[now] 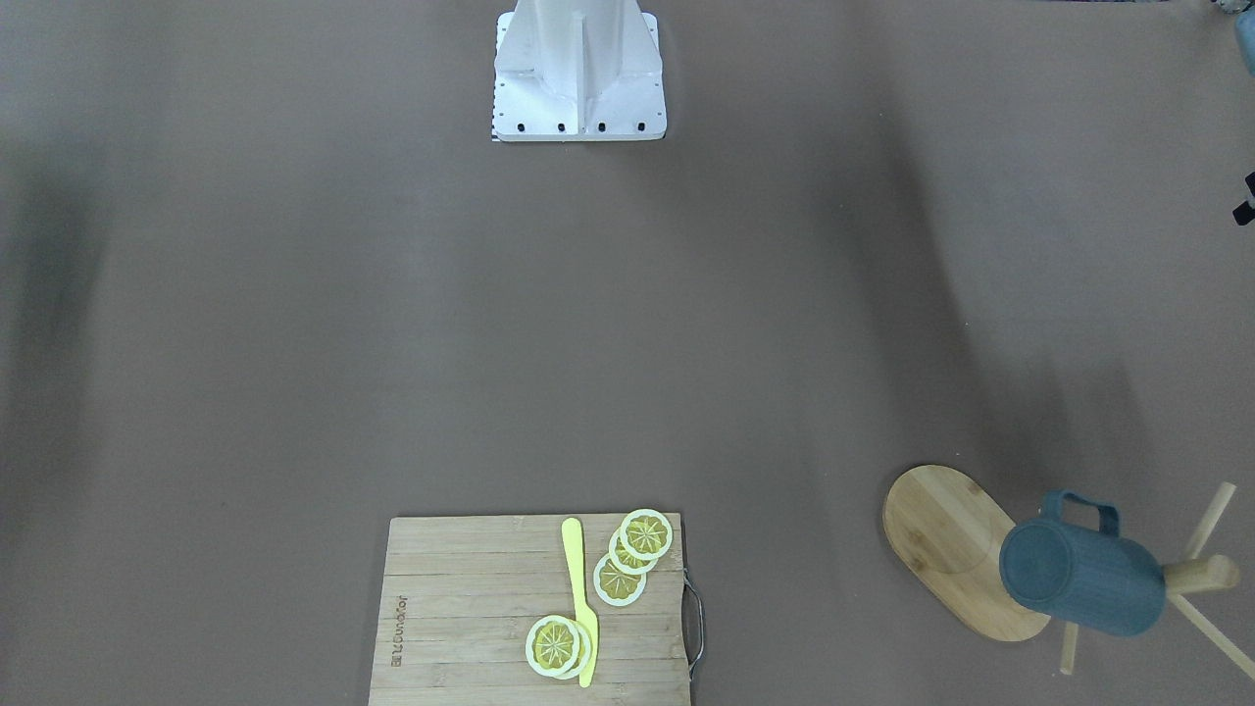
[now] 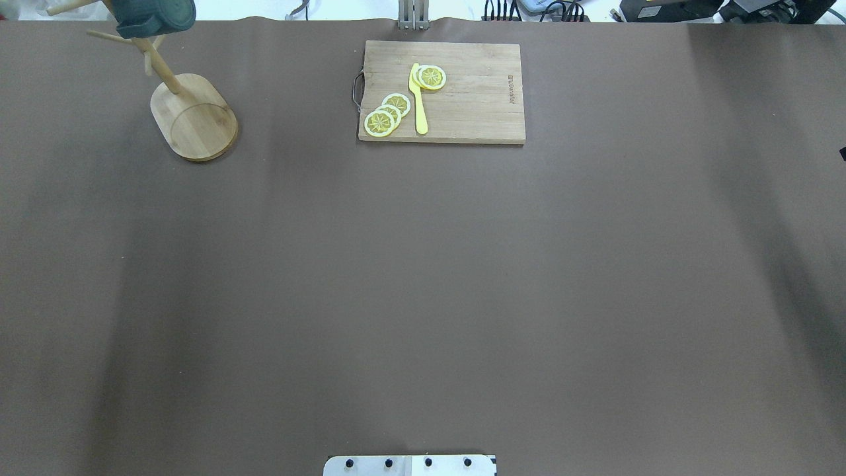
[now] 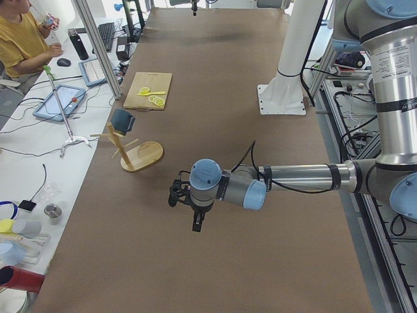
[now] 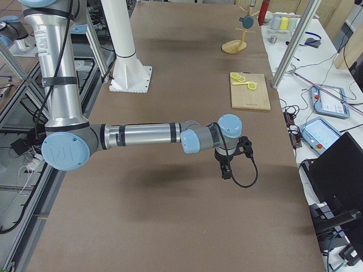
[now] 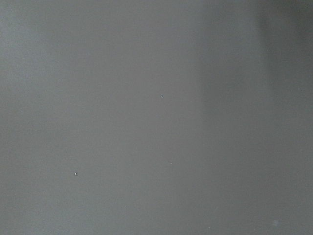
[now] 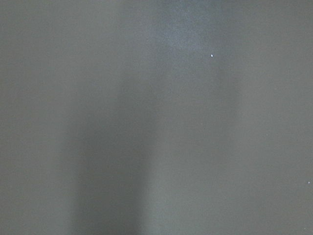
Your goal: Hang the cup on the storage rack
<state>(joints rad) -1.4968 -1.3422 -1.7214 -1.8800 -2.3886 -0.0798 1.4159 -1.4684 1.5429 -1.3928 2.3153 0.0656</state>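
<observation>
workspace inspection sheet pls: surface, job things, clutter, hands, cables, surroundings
surface: brown cover, smooth
job's things: cup up on a peg of the rack, off the table
clutter: board with lemon slices and a yellow knife
hands: left hand and right hand both over bare cover, far from the rack; open or shut cannot be told
cables: black cable loops at the right hand
surroundings: person seated at the side desk
</observation>
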